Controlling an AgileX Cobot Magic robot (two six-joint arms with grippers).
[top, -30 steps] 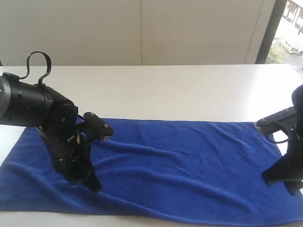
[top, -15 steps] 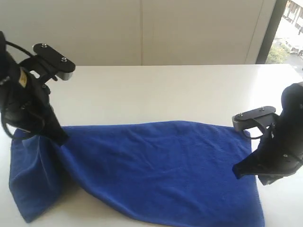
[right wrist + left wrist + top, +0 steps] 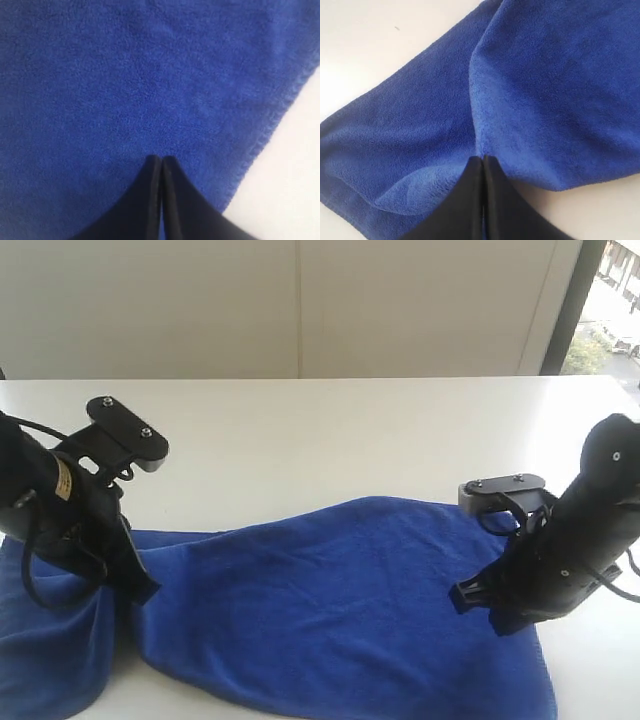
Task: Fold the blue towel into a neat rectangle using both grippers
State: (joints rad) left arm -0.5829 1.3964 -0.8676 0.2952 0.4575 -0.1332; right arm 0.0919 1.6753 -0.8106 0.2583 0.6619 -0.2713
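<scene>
On the counter, exterior view: the blue towel lies across the white counter. Its left end is doubled over and bunched, and its right end lies flatter.
Left gripper, exterior view: my left gripper points down at the towel's left end. The cloth is gathered at its tips and a thick fold hangs just beside it.
Right gripper, exterior view: my right gripper leans down over the towel's right end, with its tips just over the cloth near the right edge.
Left gripper, left wrist view: my left gripper is clenched on the blue towel. Its two black fingers touch, and the folds run together at their tips.
Towel, left wrist view: one layer lies over another, with bare counter on either side.
Right gripper, right wrist view: my right gripper has its fingers pressed together, tips over the blue towel, holding nothing.
Towel, right wrist view: smooth cloth fills most of the view. Its stitched hem runs along bare counter, near my fingers.
</scene>
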